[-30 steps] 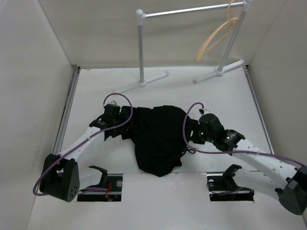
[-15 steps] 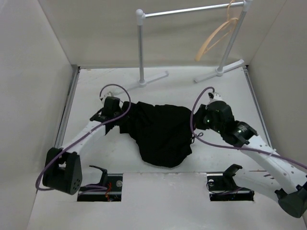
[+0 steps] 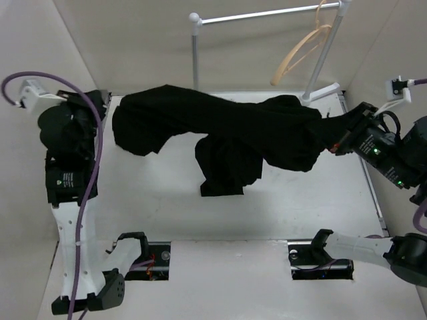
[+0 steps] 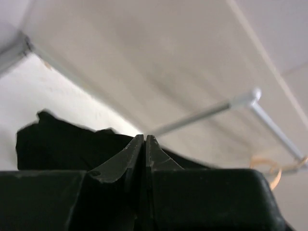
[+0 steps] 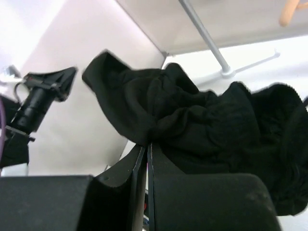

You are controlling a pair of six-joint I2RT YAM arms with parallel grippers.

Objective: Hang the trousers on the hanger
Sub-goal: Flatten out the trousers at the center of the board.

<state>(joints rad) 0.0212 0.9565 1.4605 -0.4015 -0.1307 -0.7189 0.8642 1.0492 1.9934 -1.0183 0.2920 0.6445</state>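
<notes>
Trousers: the black trousers hang in the air, stretched from side to side above the table, with a loose fold drooping in the middle. Half a second ago they lay bunched on the table surface.
Left gripper: the left gripper has risen from table level and pulled out toward the left wall. Its fingers are pressed together just clear of the left end of the trousers, with no cloth between the tips.
Right gripper: the right gripper has likewise lifted and swung out to the right. Its fingers are pinched tight on the right end of the trousers.
Hanger: the tan wooden hanger hangs by its hook at the right end of the rack, where it was before. It sits above and behind the trousers, apart from them.
</notes>
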